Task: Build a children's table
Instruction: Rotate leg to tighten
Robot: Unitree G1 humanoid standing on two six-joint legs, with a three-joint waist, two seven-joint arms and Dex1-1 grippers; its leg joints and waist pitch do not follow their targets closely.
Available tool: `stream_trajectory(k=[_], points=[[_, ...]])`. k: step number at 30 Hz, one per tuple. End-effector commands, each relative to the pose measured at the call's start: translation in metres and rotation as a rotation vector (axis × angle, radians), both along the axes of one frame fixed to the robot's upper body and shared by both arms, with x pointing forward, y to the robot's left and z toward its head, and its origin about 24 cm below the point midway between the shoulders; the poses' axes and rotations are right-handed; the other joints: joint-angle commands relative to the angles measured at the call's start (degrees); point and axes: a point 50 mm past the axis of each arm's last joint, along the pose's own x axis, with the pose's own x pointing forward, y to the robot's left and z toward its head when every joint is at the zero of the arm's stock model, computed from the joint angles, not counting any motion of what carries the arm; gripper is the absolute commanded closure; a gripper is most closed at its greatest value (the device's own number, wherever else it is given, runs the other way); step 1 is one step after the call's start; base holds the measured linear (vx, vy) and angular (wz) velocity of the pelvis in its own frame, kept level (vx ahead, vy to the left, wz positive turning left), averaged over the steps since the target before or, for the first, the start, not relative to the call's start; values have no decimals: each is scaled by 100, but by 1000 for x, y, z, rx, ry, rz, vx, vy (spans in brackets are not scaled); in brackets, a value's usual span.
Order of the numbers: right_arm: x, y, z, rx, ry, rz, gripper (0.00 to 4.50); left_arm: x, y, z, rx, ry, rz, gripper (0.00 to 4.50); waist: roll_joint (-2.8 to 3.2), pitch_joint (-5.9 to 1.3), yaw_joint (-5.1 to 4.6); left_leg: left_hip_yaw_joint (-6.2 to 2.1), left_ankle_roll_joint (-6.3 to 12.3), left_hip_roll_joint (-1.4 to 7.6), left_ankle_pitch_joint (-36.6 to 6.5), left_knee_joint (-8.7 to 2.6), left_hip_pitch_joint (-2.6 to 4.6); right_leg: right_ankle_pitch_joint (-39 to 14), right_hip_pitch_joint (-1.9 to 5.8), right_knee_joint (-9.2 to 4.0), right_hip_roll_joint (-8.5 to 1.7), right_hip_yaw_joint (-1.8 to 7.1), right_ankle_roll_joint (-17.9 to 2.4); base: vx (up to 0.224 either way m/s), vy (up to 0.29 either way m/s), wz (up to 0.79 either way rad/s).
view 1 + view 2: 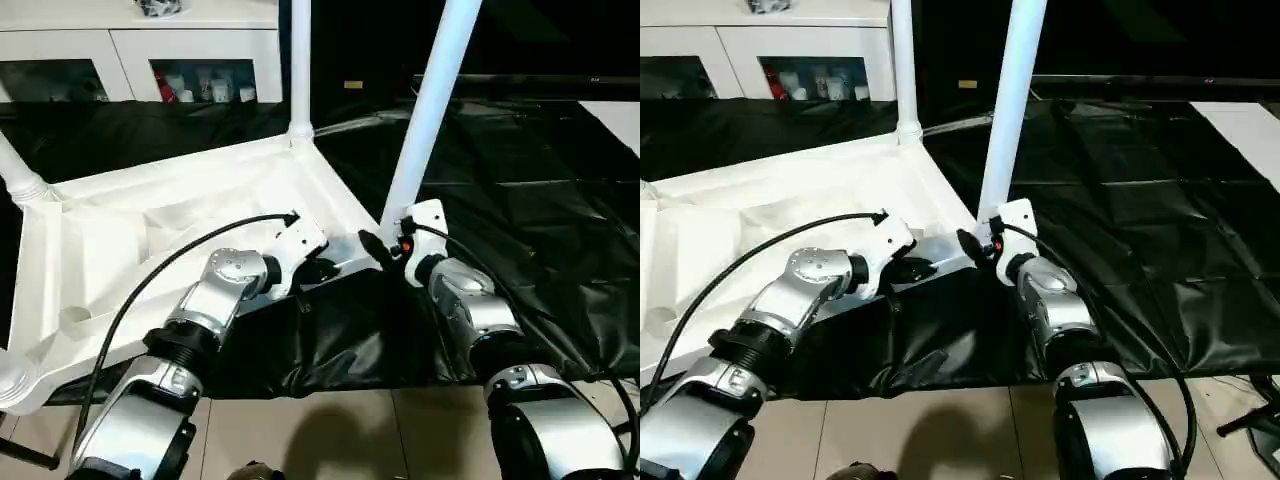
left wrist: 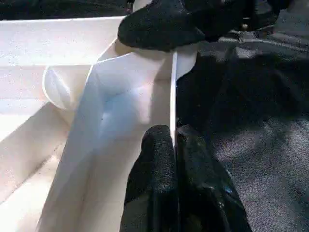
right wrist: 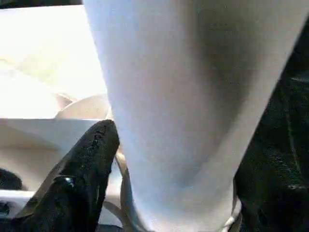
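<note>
The table top (image 1: 150,230) lies upside down on a black sheet (image 1: 520,200), ribs up, filling the left and middle of what I see. Four legs stand in its corner sockets: one at the far left (image 1: 18,175), one at the far corner (image 1: 299,60), one at the near left corner, and one nearest me at the right corner (image 1: 430,110). So I count one top and four legs up.

My left pincer (image 2: 175,140) is pinched shut on the thin near rim of the top, one finger on each side of the wall, just left of the right corner. That rim is stiff enough to steady by but narrow and smooth; I judge the plastic light and a little flexible, so the top could slide on the slick sheet if I push sideways.

My right pincer (image 1: 385,250) is at the base of the near right leg, jaws spread wide about it; one black finger (image 3: 87,164) lies beside the tube, and I cannot tell whether it presses on it. The leg is a long, tapered, smooth tube: light, rigid, slippery. Low down by the socket looks the best hold.

Behind stands a white cabinet (image 1: 200,50).
</note>
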Motion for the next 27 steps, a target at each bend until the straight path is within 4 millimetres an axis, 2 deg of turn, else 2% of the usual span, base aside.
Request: stream_trajectory(k=[1,4,7,8,9,11,14,17,21,22,27], points=[[-15,38,-6,11,8,273,64,-2,-12,8,-86,-41,-50,450,-39,-364,6,-414,-62,759,-1241,-516,155,-939,185,-414,-752,477,-1468,0,0,0],[-23,31,-6,2,-15,408,64,-10,-5,7,-95,-20,-149,450,-42,-355,39,-409,66,772,-1206,-509,119,-962,222,-413,-759,468,-1467,0,0,0],[-32,23,-5,3,-26,534,64,-18,4,6,-90,13,-230,450,-38,-354,27,-402,89,781,-1204,-513,124,-1010,205,-398,-742,467,-1492,0,0,0],[-33,23,-5,3,-27,538,64,-19,4,6,-89,14,-232,450,-32,-355,52,-397,93,788,-1221,-508,125,-1048,212,-400,-744,460,-1498,0,0,0],[-39,16,-4,10,-23,626,64,-22,11,5,-79,32,-273,450,-25,-349,64,-390,95,794,-1251,-518,134,-1086,193,-405,-725,460,-1502,0,0,0],[-40,14,-4,10,-19,647,64,-23,13,5,-79,39,-280,450,-21,-346,86,-384,85,796,-1289,-521,144,-1111,176,-402,-715,459,-1505,0,0,0],[-47,7,-3,-6,0,739,96,-26,20,5,-73,71,-318,450,-40,-341,155,-385,14,795,-1345,-525,165,-1265,171,-415,-739,472,-1483,0,0,0],[-53,2,-2,-11,19,806,113,-27,25,6,-73,86,-338,450,-30,-346,161,-385,13,803,-1279,-538,165,-1178,159,-397,-717,464,-1481,0,0,0],[-61,-5,-3,-42,70,905,145,-30,31,7,-69,116,-365,450,-49,-339,197,-387,14,797,-1283,-526,157,-1323,170,-422,-753,479,-1448,0,0,0],[-61,-5,-3,-42,70,905,168,-30,31,7,-69,116,-365,450,-56,-341,206,-387,26,793,-1253,-521,149,-1341,174,-420,-757,479,-1442,0,0,0],[-67,-9,-4,-58,106,958,198,-32,35,7,-64,138,-384,450,-52,-345,215,-396,-26,807,-1277,-536,173,-1366,155,-416,-740,471,-1428,0,0,0]])
